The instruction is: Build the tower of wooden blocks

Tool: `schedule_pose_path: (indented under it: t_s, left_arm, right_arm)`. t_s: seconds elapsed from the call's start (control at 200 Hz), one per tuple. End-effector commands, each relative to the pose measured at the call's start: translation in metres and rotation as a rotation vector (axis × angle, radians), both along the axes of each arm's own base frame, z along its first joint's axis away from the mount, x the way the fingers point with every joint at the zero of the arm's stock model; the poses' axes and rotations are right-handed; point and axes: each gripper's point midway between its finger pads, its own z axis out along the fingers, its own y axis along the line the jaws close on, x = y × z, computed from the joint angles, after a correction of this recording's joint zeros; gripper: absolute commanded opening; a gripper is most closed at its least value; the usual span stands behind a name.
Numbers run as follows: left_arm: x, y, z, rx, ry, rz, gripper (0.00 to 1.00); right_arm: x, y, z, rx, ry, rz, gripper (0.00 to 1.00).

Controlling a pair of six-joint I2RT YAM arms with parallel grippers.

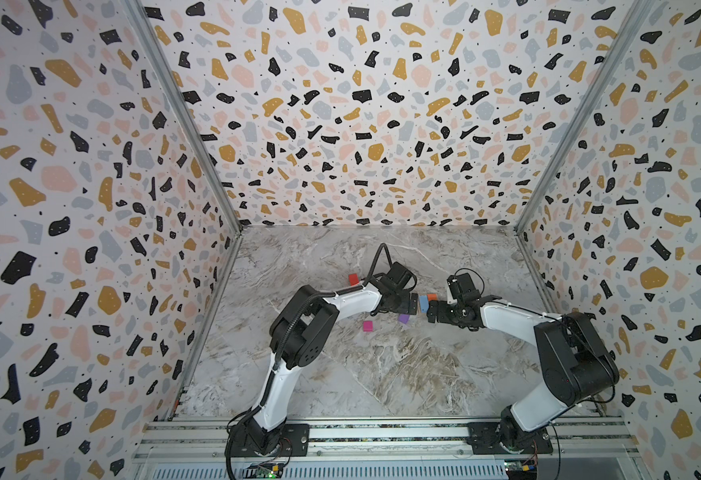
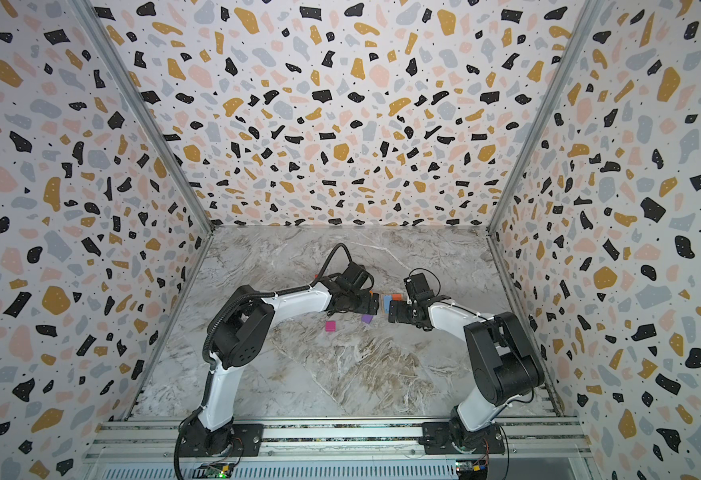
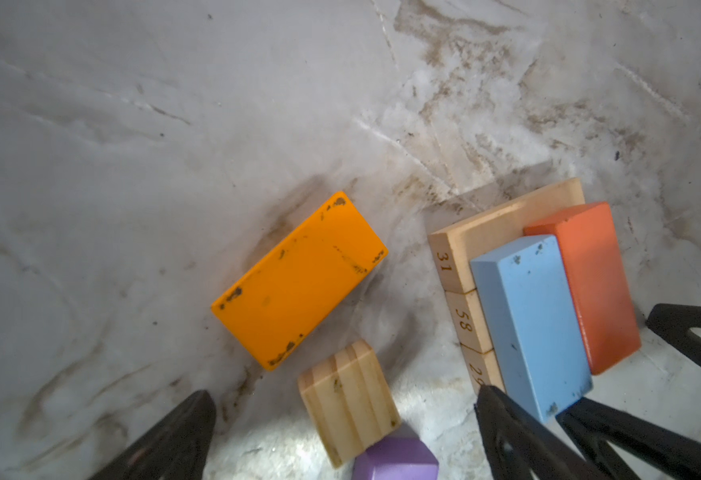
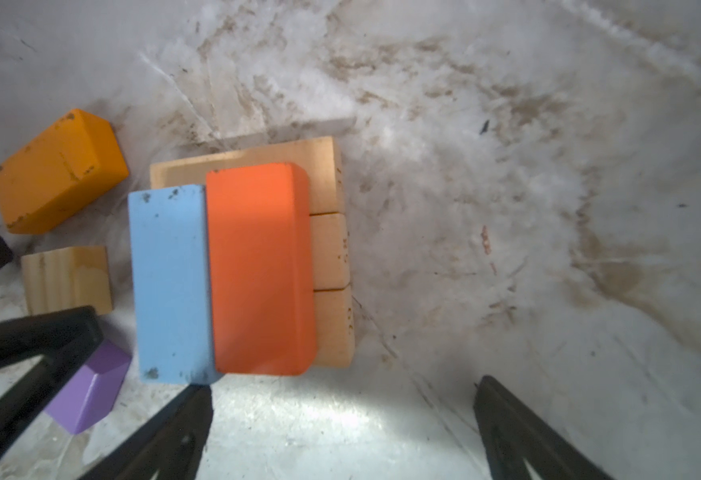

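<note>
L gripper (image 3: 344, 395) & R gripper (image 4: 342, 386) both gape empty; orange bar (image 3: 298, 280) prob. light, rigid, slick paint, so pinch its 2 long sides mid-length, then onto tower (image 4: 257, 266).

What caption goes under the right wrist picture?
Open right gripper near blue block and orange-red block atop three tan bars.

The right pincer (image 4: 342, 386) is spread wide with bare floor (image 4: 340, 436) inside; the tower (image 4: 257, 266) stands in its way just ahead. Inside the wide left pincer (image 3: 344, 395) sit a tan cube (image 3: 348, 409) and purple block (image 3: 394, 461).
</note>
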Motion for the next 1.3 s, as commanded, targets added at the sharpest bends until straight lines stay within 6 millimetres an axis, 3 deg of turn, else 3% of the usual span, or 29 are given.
schedule_pose_path:
  t_s: [0.0,0.981,1.292]
  left_arm:
    - [0.0,-0.003,0.008,-0.022,0.003,-0.002,1.0]
    - [-0.001,-0.003,0.01,-0.011,0.001,-0.008,1.0]
    - [0.001,-0.005,0.012,-0.014,0.002,-0.011,1.0]
  right_arm:
    - [0.009,0.0,0.008,-0.002,-0.02,-0.018,1.0]
    - [0.011,0.0,0.009,0.002,-0.022,-0.022,0.99]
    - [0.007,0.002,0.038,0.023,-0.078,0.015,0.99]
